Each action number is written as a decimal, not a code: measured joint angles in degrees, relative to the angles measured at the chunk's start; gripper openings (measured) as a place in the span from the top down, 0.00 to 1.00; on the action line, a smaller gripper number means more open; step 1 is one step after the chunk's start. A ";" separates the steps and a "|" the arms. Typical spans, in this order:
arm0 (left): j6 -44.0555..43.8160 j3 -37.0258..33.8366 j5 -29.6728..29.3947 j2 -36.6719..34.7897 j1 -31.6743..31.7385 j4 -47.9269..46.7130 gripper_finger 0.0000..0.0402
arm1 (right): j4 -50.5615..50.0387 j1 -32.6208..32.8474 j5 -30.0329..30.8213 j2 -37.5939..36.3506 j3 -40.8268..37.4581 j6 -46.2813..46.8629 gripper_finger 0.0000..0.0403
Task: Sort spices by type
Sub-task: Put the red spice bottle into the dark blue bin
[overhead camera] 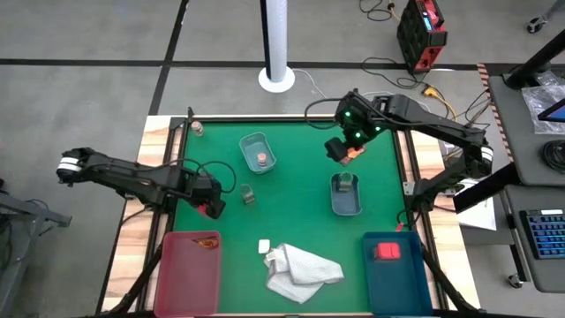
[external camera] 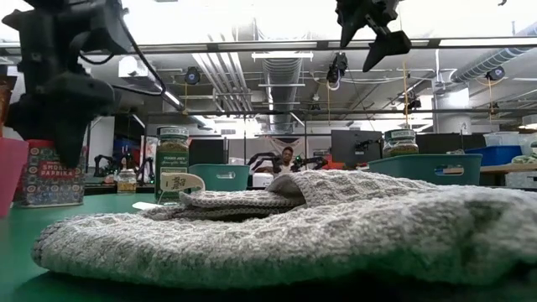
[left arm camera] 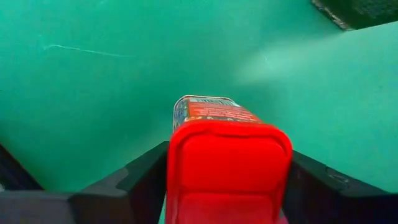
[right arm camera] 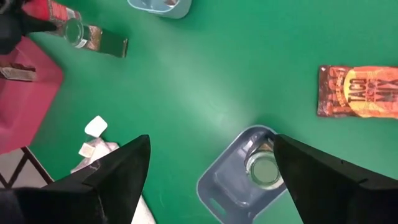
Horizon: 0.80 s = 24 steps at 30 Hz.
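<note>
My left gripper (overhead camera: 210,203) is at the table's left, shut on a red tin with a red lid (left arm camera: 227,155); the low view shows its label (external camera: 46,180). A greenish jar (overhead camera: 248,194) stands on the mat just right of it. My right gripper (overhead camera: 340,150) is open and empty, high above the mat (external camera: 373,33) at the far right. A red-orange packet (right arm camera: 357,92) lies flat on the mat below it. One pale tray (overhead camera: 258,146) holds a pinkish-topped jar (overhead camera: 262,159). Another tray (overhead camera: 345,205) holds a greenish jar (right arm camera: 264,169). My left gripper pinches the red tin's lid end (left arm camera: 186,162) between its two fingers, one on each side. The fingers come from above, pointing down. The tin is upright below them, its bottom (external camera: 46,201) at or just above the mat; which, I cannot tell.
A red bin (overhead camera: 177,274) at the near left holds a packet (overhead camera: 207,240). A blue bin (overhead camera: 397,283) at the near right holds a red block (overhead camera: 387,252). A white cloth (overhead camera: 300,269) lies between them. A small jar (overhead camera: 198,129) stands at the far left corner.
</note>
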 joint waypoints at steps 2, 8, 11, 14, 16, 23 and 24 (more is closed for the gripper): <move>0.10 -1.07 0.00 0.39 0.00 0.66 0.47 | 1.06 -0.01 0.02 0.27 0.00 -0.53 0.18; 4.67 -0.71 -0.19 0.55 0.00 1.25 0.53 | 5.70 -0.01 0.07 1.00 0.00 -3.56 0.17; 8.55 3.79 -0.21 0.21 0.00 1.23 0.53 | 5.91 0.09 -0.15 0.20 0.66 -6.80 0.18; 14.07 10.62 -0.17 0.24 0.00 0.89 0.53 | 5.73 2.17 -1.67 -2.14 3.10 -8.75 0.21; 18.80 16.24 -0.20 0.69 0.00 1.05 0.53 | 5.77 4.29 -2.01 -3.90 4.89 -9.14 0.23; 34.09 36.22 -6.28 7.86 0.00 0.21 0.53 | 5.49 15.05 -1.47 -7.21 8.36 -15.17 0.29; 34.93 38.82 -7.16 9.56 0.00 -0.73 0.53 | 4.93 16.40 -1.51 -7.39 8.44 -15.20 0.29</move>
